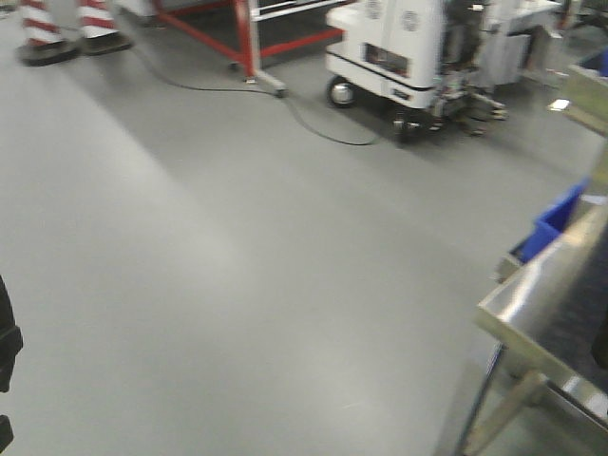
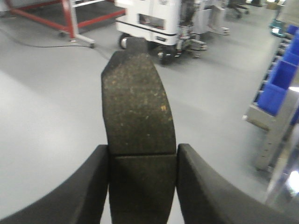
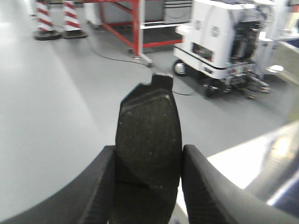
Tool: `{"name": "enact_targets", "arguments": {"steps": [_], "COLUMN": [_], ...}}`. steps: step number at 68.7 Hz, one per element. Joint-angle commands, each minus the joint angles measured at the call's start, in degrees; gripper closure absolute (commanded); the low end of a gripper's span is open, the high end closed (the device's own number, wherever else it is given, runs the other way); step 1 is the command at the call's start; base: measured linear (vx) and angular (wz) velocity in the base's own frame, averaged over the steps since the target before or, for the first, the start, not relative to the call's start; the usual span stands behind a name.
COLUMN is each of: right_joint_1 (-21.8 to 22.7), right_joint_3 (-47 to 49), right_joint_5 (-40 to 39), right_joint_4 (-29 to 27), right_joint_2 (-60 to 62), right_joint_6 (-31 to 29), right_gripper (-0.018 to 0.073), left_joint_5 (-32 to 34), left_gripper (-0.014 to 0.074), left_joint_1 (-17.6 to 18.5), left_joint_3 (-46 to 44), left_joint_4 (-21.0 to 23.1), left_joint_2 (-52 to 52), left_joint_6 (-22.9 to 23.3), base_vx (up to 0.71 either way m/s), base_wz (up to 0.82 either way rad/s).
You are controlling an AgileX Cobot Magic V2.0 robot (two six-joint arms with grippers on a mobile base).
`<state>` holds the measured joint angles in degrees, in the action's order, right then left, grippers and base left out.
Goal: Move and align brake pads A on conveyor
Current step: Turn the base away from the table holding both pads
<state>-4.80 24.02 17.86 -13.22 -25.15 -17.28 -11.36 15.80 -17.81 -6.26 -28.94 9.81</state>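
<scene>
The left hand (image 2: 143, 149) is closed on the left pad (image 2: 138, 102). Its two dark fingers (image 2: 93, 186) press the pad's long sides, and the pad stands out from them, over the grey floor (image 2: 46, 116). A thin groove crosses this pad at the level of the fingertips. The pad's face is rough with small light specks, and its far end reaches, in the left wrist view, the lower edge of the white cart (image 2: 149, 21).

The right hand (image 3: 148, 149) is also closed, on the right pad (image 3: 148, 135), held the same way between both fingers (image 3: 93, 186). This pad is darker and has a small tab on its far end. In the right wrist view it is seen left of the cart (image 3: 215, 32) and nearer to the camera. A bright steel bench (image 3: 243, 158) shows low on the right of it, blurred.

Neither pad lies on the conveyor (image 1: 570, 313). Only a dark strip of belt is visible inside a shiny steel frame, in the front view, right of the cart (image 1: 399, 47) and nearer (the hands do not appear in this view). Blue bins (image 1: 556, 223) stand between the cart and the conveyor. A red frame (image 1: 242, 38) stands left of the cart, and striped cones (image 1: 57, 28) further left.
</scene>
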Motion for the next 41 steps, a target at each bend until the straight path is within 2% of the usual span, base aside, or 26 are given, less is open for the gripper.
{"name": "enact_targets", "arguments": {"steps": [1, 41], "right_joint_1": [0.12, 0.12], "right_joint_3": [1.79, 1.79], "right_joint_5": [-5.49, -5.49], "right_joint_4": [-0.27, -0.27], "right_joint_2": [-0.38, -0.38], "right_joint_6": [-0.65, -0.65], "right_gripper": [0.0564, 0.0564], "left_joint_5": [5.55, 5.55], "left_gripper": [0.0603, 0.0603], "left_joint_1": [0.11, 0.11], "left_joint_3": [-1.67, -1.67], "left_joint_4": [-0.05, -0.05], "left_joint_2": [0.08, 0.08], "left_joint_6": [0.08, 0.08], "base_vx": [-0.17, -0.07], "base_wz": [0.74, 0.88]}}
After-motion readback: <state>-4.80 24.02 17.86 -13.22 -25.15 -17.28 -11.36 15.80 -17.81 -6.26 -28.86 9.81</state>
